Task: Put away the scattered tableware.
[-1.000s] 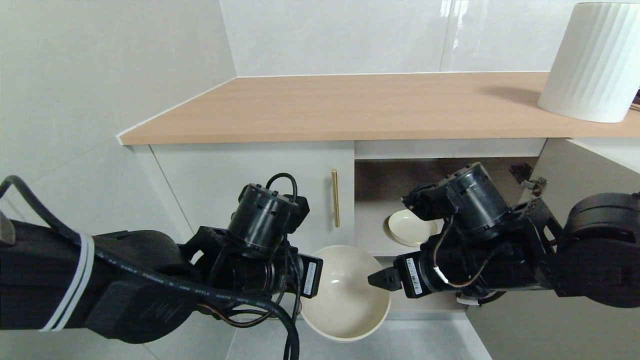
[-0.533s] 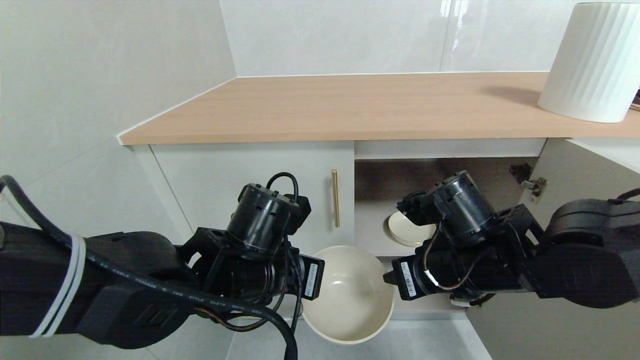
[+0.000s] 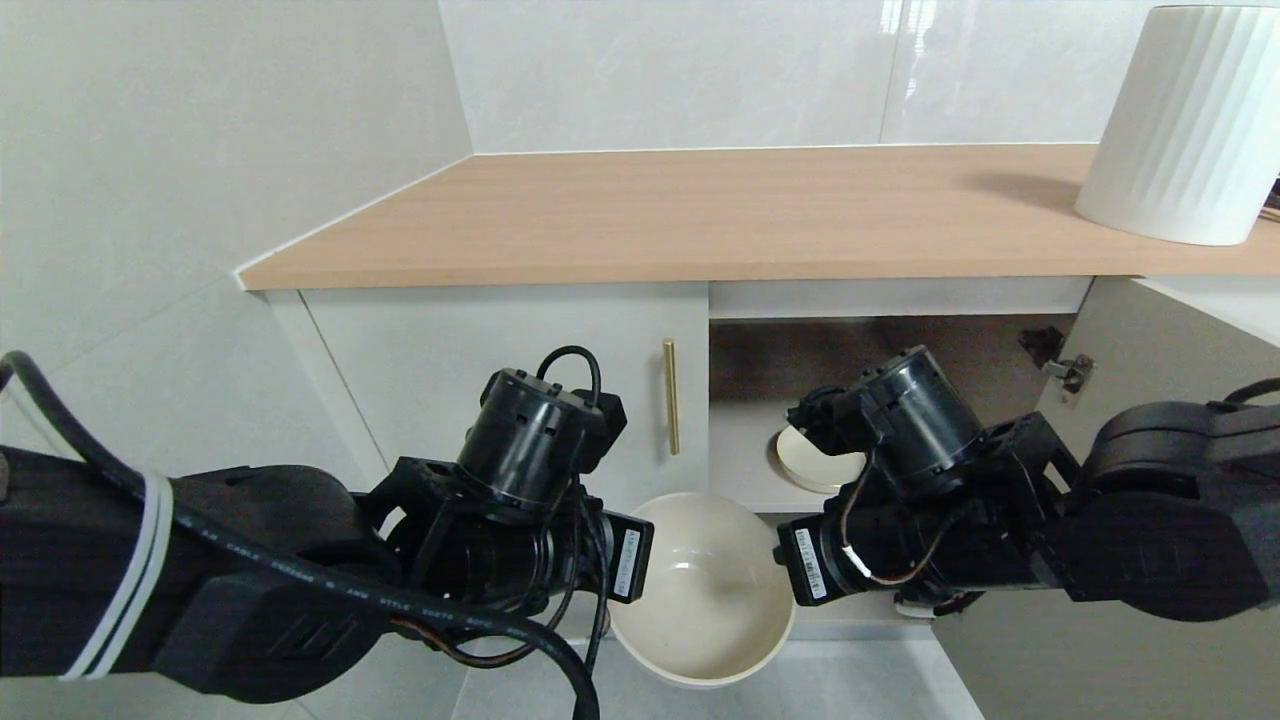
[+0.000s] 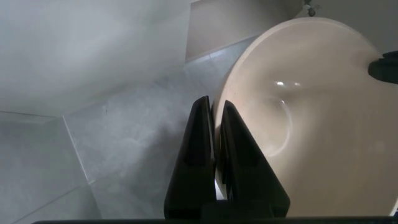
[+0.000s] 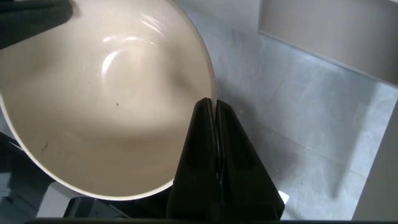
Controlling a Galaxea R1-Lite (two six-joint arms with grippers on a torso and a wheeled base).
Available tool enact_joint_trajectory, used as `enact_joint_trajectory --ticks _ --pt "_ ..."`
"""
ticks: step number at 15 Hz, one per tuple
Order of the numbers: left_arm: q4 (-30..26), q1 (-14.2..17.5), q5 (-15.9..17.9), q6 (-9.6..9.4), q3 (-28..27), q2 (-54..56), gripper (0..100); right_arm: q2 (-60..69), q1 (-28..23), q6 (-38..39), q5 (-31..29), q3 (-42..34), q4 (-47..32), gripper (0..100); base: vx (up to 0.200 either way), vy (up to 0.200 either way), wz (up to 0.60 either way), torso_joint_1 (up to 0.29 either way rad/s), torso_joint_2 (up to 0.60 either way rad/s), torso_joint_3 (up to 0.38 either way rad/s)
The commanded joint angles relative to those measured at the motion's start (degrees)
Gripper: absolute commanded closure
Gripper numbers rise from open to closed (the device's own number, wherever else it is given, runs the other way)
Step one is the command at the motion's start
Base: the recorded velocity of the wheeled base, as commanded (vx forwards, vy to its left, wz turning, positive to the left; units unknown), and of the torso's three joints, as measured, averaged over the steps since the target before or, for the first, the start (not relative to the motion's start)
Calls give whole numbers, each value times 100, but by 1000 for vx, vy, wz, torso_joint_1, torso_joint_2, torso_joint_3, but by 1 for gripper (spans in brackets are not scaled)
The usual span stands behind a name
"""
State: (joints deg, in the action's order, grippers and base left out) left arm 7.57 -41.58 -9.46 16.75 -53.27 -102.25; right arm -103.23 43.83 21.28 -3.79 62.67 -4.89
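Note:
A cream bowl (image 3: 700, 590) hangs in the air in front of the lower cabinet, tilted with its inside facing up. My left gripper (image 3: 628, 568) is shut on the bowl's left rim. In the left wrist view, the left gripper (image 4: 214, 115) has its two fingers pinching the rim of the bowl (image 4: 311, 112). My right gripper (image 3: 783, 553) is at the opposite rim. In the right wrist view, the right gripper (image 5: 212, 107) has its fingers closed on the rim of the bowl (image 5: 106, 106), pinching it. A small cream plate (image 3: 812, 462) lies on the cabinet shelf.
The right cabinet door (image 3: 1160, 340) stands open; the left door with a brass handle (image 3: 670, 395) is closed. On the wooden countertop (image 3: 700, 215) stands a white ribbed container (image 3: 1190, 120) at the far right. Grey tiled floor (image 3: 860, 690) lies below the bowl.
My right gripper has gone from open to closed on the bowl's rim. The left gripper and bowl have shifted slightly to the right.

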Motion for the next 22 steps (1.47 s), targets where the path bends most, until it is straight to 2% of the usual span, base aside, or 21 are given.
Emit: enact_joint_trajectory --ticks 1,4,5,12,14,16,19,22 --pt "-1 1 -3 4 10 -14 100 -4 3 -2 -8 -1 -3 100 0 0 0 0 0 0" --pt "-1 1 -12 -5 19 -5 100 -4 3 -2 -8 -1 -3 100 0 0 0 0 0 0" --pt "-1 1 -12 -5 27 -5 0 -13 3 -2 -8 -1 -3 100 0 0 0 0 0 0" --pt "8 10 -135 4 19 13 0 -22 -6 -2 -25 -1 -3 100 0 0 0 0 0 0" --pt "8 27 -135 -5 19 21 0 -180 -199 113 -192 -9 58 100 0 0 0 0 0 0" --pt "8 36 -135 4 19 13 0 -444 -480 218 -509 -88 445 100 0 0 0 0 0 0" --pt "8 45 -144 -5 19 48 0 -927 -1104 253 -860 -343 1728 100 0 0 0 0 0 0" --pt "-1 45 -144 4 27 100 0 -1305 -1508 253 -1291 -352 2387 100 0 0 0 0 0 0"
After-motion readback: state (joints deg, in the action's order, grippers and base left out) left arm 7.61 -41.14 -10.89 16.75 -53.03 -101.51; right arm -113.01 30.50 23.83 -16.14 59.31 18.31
